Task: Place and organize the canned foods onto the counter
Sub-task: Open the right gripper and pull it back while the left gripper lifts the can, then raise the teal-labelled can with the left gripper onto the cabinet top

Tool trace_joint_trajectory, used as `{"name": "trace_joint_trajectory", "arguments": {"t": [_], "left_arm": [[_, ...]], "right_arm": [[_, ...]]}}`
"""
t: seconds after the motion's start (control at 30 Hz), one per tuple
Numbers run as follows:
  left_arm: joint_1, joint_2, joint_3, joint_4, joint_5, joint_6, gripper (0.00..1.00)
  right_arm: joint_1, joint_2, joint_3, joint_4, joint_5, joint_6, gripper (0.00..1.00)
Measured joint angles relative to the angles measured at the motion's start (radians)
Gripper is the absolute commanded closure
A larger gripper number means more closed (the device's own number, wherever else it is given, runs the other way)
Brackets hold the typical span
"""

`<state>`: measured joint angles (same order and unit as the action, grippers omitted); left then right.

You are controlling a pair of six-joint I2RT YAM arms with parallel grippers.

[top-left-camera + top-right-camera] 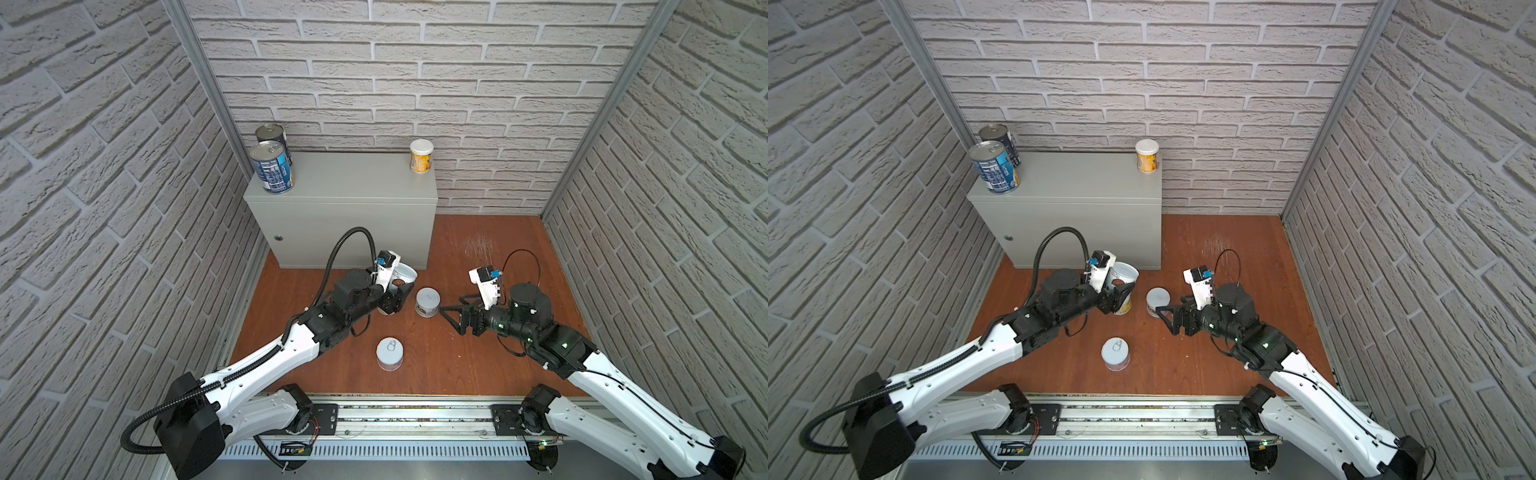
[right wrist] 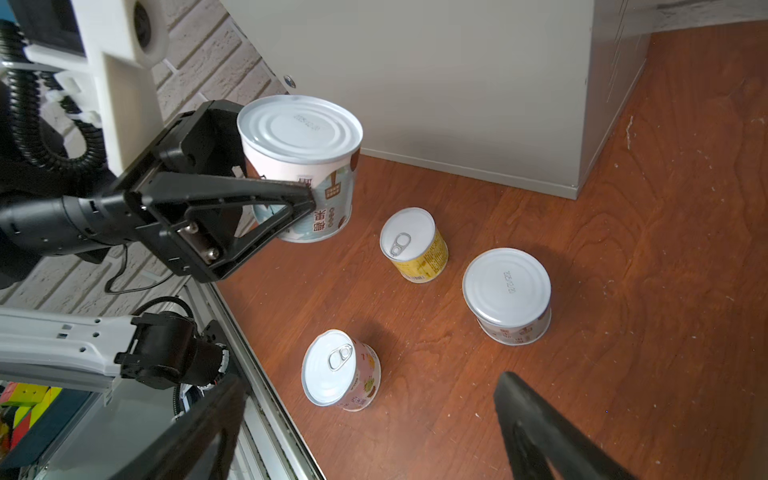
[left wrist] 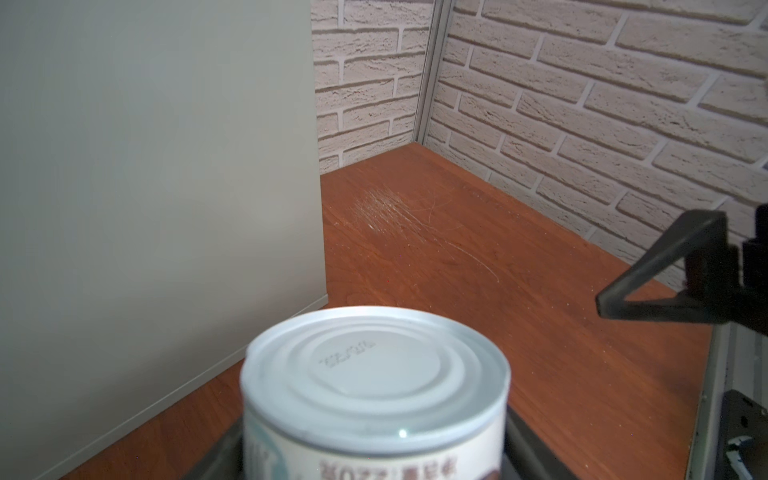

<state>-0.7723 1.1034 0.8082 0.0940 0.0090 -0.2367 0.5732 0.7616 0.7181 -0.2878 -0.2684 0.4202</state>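
My left gripper (image 1: 396, 297) is shut on a white-labelled can (image 2: 301, 166), held tilted above the reddish floor just in front of the counter (image 1: 345, 187); its ribbed lid (image 3: 374, 365) shows in the lower middle of the left wrist view. On the floor stand a yellow can (image 2: 413, 245), a short white-lidded can (image 1: 428, 302) and a pink can (image 1: 390, 353). My right gripper (image 1: 451, 320) is open, its fingers (image 2: 536, 424) wide apart, just right of the short can and holding nothing. On the counter top are two dark-blue cans (image 1: 272, 172) (image 1: 272, 139) at the left end and a yellow can (image 1: 422, 156) at the right rear corner.
Brick-patterned walls (image 1: 104, 208) enclose the space on three sides. A metal rail (image 1: 415, 419) carrying both arm bases runs along the front. The counter's front has a small round lock (image 1: 278, 238). Scratched bare floor (image 1: 482, 245) lies right of the counter.
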Motion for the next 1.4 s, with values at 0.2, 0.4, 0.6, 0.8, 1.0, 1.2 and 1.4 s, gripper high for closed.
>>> {"name": "trace_joint_trajectory", "arguments": {"t": [0.2,0.4,0.6,0.8,1.0,1.2,1.4], "left_arm": [[0.010,0.045,0.157,-0.028,-0.013,0.000,0.44],[0.038,0.098,0.310,-0.068,-0.071,0.027,0.44],[0.105,0.146,0.466,-0.103,-0.161,0.046,0.44],[0.159,0.181,0.565,-0.103,-0.293,0.105,0.44],[0.220,0.264,0.682,-0.112,-0.349,0.169,0.44],[0.296,0.340,0.791,-0.147,-0.359,0.213,0.44],[0.356,0.404,0.883,-0.178,-0.343,0.217,0.44]], "right_arm": [[0.000,-0.033,0.006,0.002,0.014,-0.053,0.01],[0.000,-0.097,-0.063,0.052,0.013,-0.054,0.03],[0.000,-0.124,-0.122,0.087,0.009,-0.042,0.03],[0.000,-0.138,-0.124,0.116,0.005,-0.043,0.03],[0.000,-0.145,-0.140,0.122,0.001,-0.054,0.03],[0.000,-0.164,-0.175,0.118,0.002,-0.058,0.03],[0.000,-0.194,-0.187,0.119,0.003,-0.058,0.03]]}}
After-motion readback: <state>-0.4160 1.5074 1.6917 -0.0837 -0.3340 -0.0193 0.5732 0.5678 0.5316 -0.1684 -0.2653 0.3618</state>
